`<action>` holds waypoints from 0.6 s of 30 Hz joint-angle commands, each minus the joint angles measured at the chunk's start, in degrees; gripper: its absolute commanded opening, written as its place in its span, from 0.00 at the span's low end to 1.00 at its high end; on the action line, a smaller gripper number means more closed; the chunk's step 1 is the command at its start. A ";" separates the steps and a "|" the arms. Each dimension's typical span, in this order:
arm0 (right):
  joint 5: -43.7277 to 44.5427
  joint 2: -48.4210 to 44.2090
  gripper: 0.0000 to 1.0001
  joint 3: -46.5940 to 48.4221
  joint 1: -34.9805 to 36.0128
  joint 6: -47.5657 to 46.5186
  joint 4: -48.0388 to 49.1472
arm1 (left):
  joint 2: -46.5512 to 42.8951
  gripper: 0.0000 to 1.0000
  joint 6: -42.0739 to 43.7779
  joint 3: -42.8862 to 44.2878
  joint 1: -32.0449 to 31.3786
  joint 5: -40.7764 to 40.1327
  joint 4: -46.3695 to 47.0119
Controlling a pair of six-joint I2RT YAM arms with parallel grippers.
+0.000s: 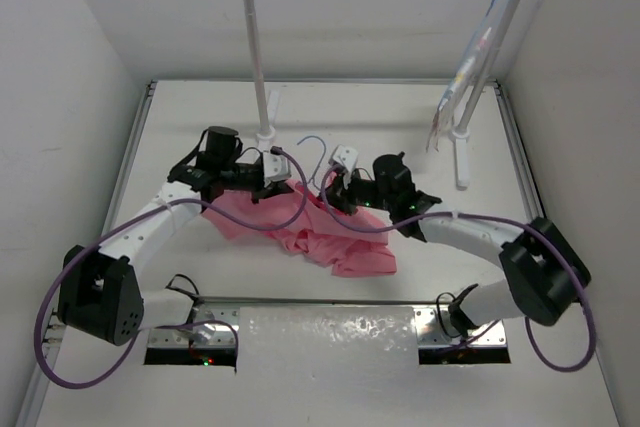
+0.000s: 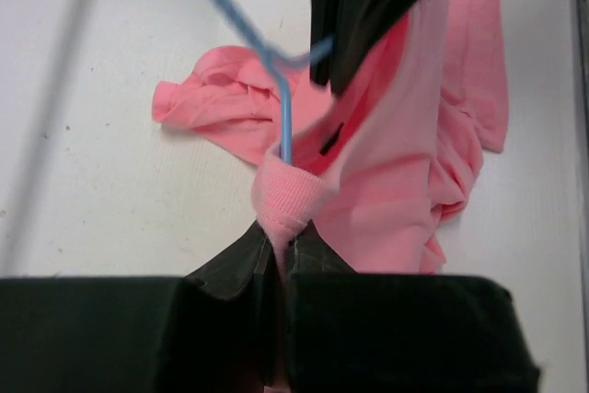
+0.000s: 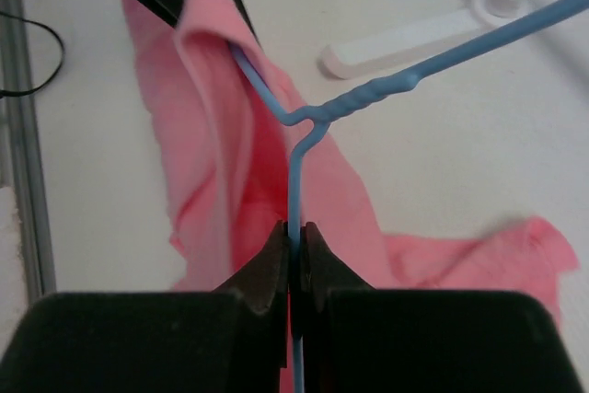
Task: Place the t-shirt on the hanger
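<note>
Two grippers are at work, only the right one fully closed. The left gripper (image 2: pixel 283 250) pinches a fold of the ribbed collar of the t-shirt (image 2: pixel 396 163), with a small gap between its fingers. The right gripper (image 3: pixel 296 236) is clamped on the wire of the hanger (image 3: pixel 368 98), just under the twisted neck.

Directly ahead of the left fingertips the wire enters the collar. Ahead and to the left of the right gripper, fabric is draped over one hanger arm. Beyond both, most of the t-shirt lies crumpled on the table (image 1: pixel 200 117).

Risks, as judged:
- The collar fold is small and may slip from the pinch under pull.
- The thin wire may swivel in the clamp.
- Trailing fabric may drag and bunch on one side, leaving the other hanger arm outside the neck.

Containers: none in view.
</note>
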 commanded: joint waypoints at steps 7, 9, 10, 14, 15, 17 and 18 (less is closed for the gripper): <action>15.10 -19.24 0.00 -8.83 -3.28 -5.09 -3.25 | -0.86 0.00 1.70 3.38 8.37 2.78 -3.90; 17.20 -20.49 0.00 -8.14 -2.93 -6.50 -5.28 | -0.60 0.07 0.66 3.38 8.37 2.95 -2.76; 17.91 -20.84 0.00 -7.52 -2.67 -7.03 -6.33 | -0.16 0.11 -1.09 3.73 8.37 3.13 -2.15; 23.97 -22.86 0.00 -5.59 -0.21 -9.58 -9.33 | 0.11 0.45 -2.51 6.10 8.37 5.41 -3.63; 24.85 -23.21 0.00 -5.32 -0.12 -9.76 -9.59 | 0.02 0.46 -2.51 6.71 8.46 5.76 -4.33; 27.75 -24.09 0.00 -3.23 -0.03 -10.45 -11.51 | -0.42 0.69 -2.60 8.30 8.90 5.16 -6.18; 28.63 -24.01 0.00 -2.08 0.06 -10.81 -12.66 | -0.94 0.71 -2.43 8.65 8.99 4.37 -6.62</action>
